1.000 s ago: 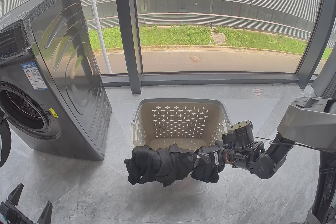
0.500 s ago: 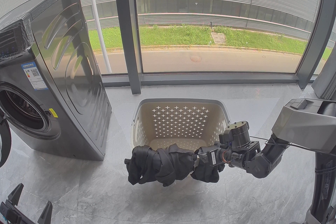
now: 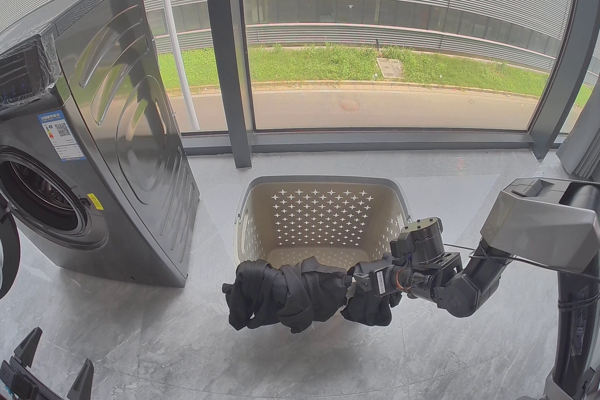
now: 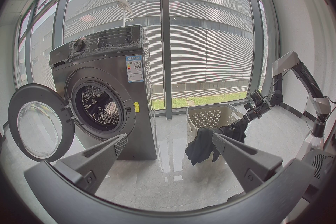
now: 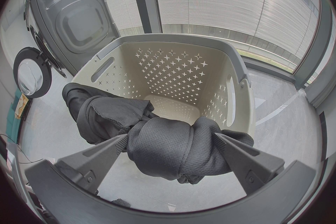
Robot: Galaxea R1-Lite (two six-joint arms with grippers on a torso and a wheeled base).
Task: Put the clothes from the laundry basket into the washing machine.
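A bundle of dark grey clothes (image 3: 287, 292) hangs over the near rim of the cream laundry basket (image 3: 322, 184) on the floor. My right gripper (image 3: 354, 279) is at the bundle's right end, open, one finger on each side of the cloth (image 5: 164, 146). The basket's inside (image 5: 171, 70) looks bare. The grey washing machine (image 3: 94, 126) stands to the left, its round door (image 4: 40, 123) swung open and its drum (image 4: 98, 107) showing. My left gripper (image 3: 53, 357) hangs open and holds nothing, low at the near left, in front of the machine.
Behind the basket a tall window wall with a dark pillar (image 3: 228, 45) closes off the far side. Bare marble floor (image 3: 187, 351) lies between the basket, the machine and me.
My right arm has shifted a little to the left, bringing its gripper closer around the clothes. The clothes, the basket and the left gripper have not moved.
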